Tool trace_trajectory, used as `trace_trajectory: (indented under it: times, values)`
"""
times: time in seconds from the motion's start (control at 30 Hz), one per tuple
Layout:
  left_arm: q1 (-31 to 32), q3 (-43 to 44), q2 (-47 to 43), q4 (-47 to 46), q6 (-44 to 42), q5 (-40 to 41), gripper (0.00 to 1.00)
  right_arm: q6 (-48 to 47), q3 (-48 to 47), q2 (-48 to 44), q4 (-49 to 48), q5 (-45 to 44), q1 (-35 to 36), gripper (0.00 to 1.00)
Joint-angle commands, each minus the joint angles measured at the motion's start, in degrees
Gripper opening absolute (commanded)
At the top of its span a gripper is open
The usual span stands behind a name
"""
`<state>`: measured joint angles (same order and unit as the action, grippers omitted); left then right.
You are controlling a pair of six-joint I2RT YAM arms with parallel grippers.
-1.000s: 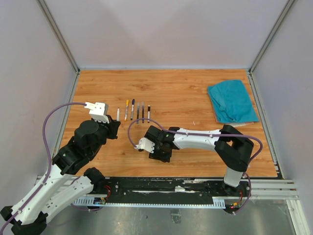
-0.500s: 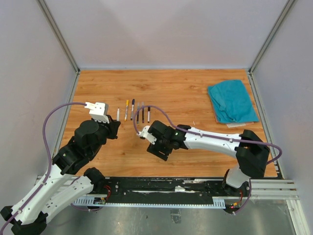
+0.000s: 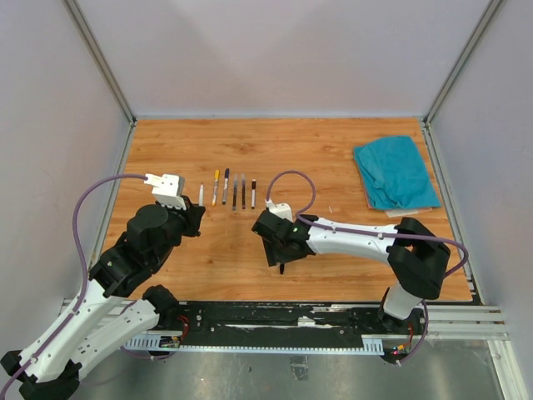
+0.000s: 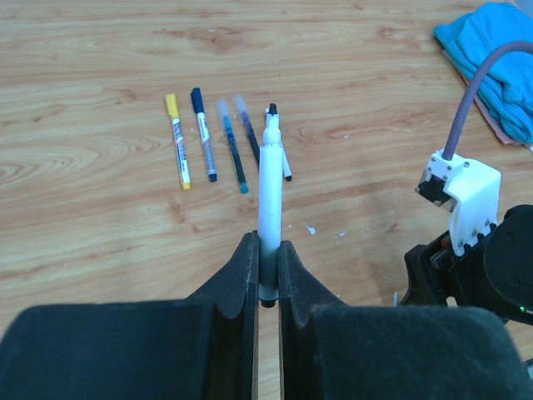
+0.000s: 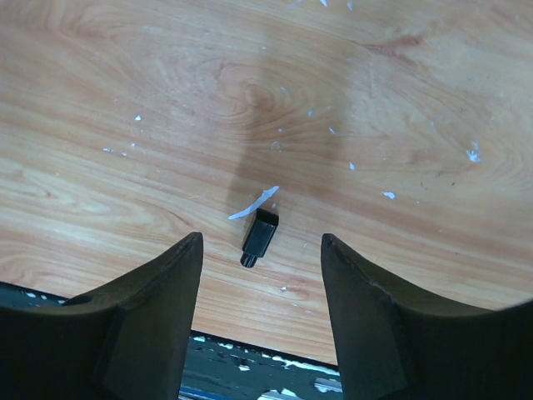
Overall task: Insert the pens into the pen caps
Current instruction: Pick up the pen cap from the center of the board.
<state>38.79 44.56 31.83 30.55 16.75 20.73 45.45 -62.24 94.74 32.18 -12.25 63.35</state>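
Wood table [image 3: 333, 158] from above: the right arm [image 3: 350, 236] has swung since a second ago, its wrist now turned toward the near edge; the left arm [image 3: 137, 246] has not moved, and spare pens [image 3: 234, 190] lie in a row just beyond it

Left wrist: left jaws grip a white pen [image 4: 268, 192] near its back end

Right wrist: right jaws stand wide, straddling a black cap [image 5: 260, 233] that lies flat on the table, touching neither finger, so it likely needs picking up before capping
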Motion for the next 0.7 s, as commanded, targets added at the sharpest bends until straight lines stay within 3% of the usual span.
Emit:
trace_trajectory:
  times: [0.0, 0.67]
  values:
    - [-0.20, -0.17, -0.26, -1.45, -1.02, -0.52, 0.01, 10.96, 1.54, 0.51, 2.09, -3.99, 0.10, 0.59]
    - [-0.20, -0.26, -0.50, -1.47, -1.02, -0.69, 0.00, 12.87, 3.23, 5.16, -2.39, -0.68, -0.12, 0.35]
